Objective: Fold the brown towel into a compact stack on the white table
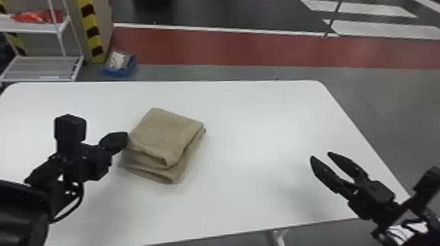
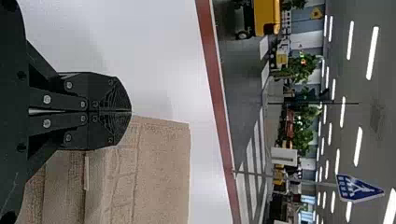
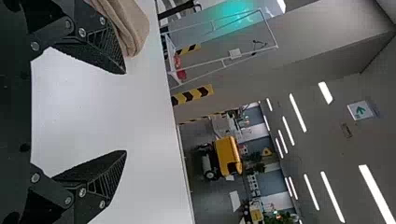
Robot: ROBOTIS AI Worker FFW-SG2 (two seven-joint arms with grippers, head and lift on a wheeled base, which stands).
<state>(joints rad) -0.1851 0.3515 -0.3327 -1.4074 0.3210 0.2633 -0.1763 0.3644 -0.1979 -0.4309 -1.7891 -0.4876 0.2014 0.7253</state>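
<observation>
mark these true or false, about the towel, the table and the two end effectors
1. The folded brown cloth towel lies on the white flat-topped table. True.
2. The towel is spread out in a single layer. False: it is folded into a stack of several layers.
3. The robot's right black two-fingered end effector is open, with nothing between its fingers. True.
4. The towel is nearer to the right end effector than to the robot's left black two-fingered end effector. False: the left one is right by it.
5. The left end effector's fingers are spread wide. False: they are closed together.
</observation>
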